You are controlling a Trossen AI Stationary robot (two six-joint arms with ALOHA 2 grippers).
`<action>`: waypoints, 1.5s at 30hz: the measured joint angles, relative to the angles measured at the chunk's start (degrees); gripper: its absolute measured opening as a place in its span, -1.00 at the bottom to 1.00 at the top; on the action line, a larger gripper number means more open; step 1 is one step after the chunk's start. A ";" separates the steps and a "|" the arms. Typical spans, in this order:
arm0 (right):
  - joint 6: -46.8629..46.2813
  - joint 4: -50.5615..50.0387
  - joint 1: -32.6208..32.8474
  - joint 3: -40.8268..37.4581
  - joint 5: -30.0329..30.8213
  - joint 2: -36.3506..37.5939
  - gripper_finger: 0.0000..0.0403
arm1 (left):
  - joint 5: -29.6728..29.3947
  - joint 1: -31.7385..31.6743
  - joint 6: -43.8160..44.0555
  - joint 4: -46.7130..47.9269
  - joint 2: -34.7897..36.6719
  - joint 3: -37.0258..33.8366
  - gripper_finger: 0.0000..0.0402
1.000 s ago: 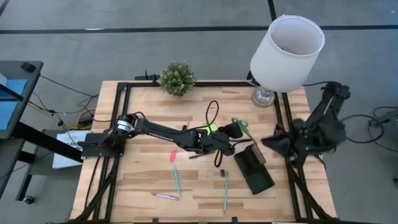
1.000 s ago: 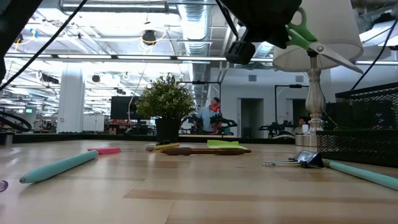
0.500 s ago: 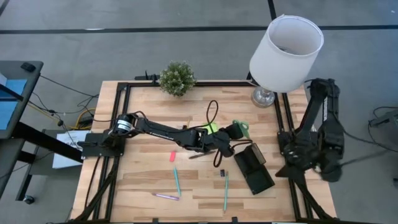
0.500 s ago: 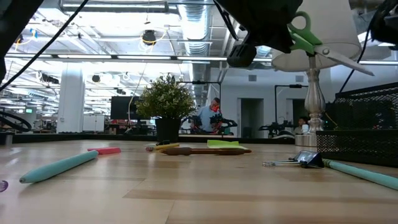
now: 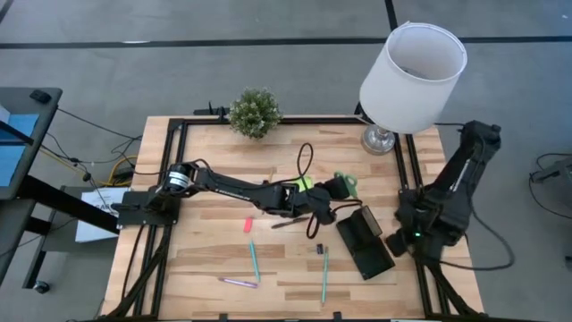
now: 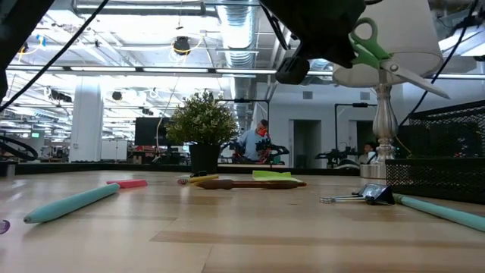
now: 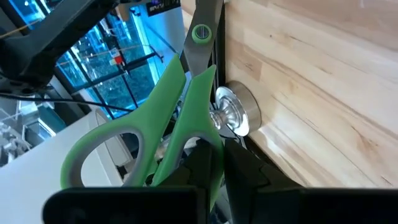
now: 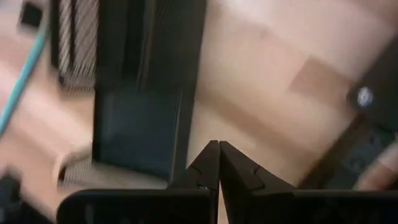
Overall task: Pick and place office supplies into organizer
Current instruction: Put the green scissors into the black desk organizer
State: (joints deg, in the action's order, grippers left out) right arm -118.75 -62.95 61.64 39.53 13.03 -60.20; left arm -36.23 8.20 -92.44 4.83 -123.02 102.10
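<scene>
The wooden table (image 5: 214, 259) carries a black frame along its edges. At its far right corner stands a lamp with a big white shade (image 5: 413, 76), and at the far edge a small potted plant (image 5: 255, 113).

The left arm reaches across the middle of the table, and its gripper (image 5: 329, 195) is clamped on the green-handled scissors (image 5: 344, 183), held off the table just beside the far end of the organizer. In the low view the scissors (image 6: 371, 45) hang high above the wood with the blades pointing toward the lamp side. The left wrist view shows one of the 2 green handle loops (image 7: 155, 137) pinched between the dark fingers.

The right arm sits folded at the right edge of the table. Its gripper (image 8: 218, 163) has its 2 fingers pressed together with nothing between them, and it hovers near the right side of the organizer.

The organizer (image 5: 365, 241), a black mesh tray, lies right of centre, set at a slant.

On the near half of the table lie 2 teal pens (image 5: 254, 259) (image 5: 324, 275), well apart, and a purple pen (image 5: 239, 283) near the first one. A dark pen (image 5: 288, 222) lies under the left arm, and a lime-green sticky-note pad (image 5: 302, 184) shows beside the arm's wrist. A pink eraser (image 5: 248, 224) rests left of centre. A tiny black clip (image 5: 318, 249) sits at the far end of the right teal pen.
</scene>
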 joint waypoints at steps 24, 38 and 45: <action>29.46 22.16 -30.10 -4.79 5.14 -7.61 -1.00 | 3.48 -0.30 -3.10 14.79 0.04 0.08 -0.95; 49.08 34.31 -49.62 -4.81 8.26 -7.59 -1.00 | 1.28 -5.73 -2.22 15.15 0.07 0.07 -0.95; 52.96 39.44 -56.83 -4.27 14.97 -7.59 -1.00 | -2.76 -8.82 -2.49 15.70 0.07 0.07 -0.95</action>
State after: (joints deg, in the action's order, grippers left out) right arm -65.79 -23.52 4.81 35.26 28.01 -67.79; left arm -39.00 -0.62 -94.94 20.52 -122.96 102.17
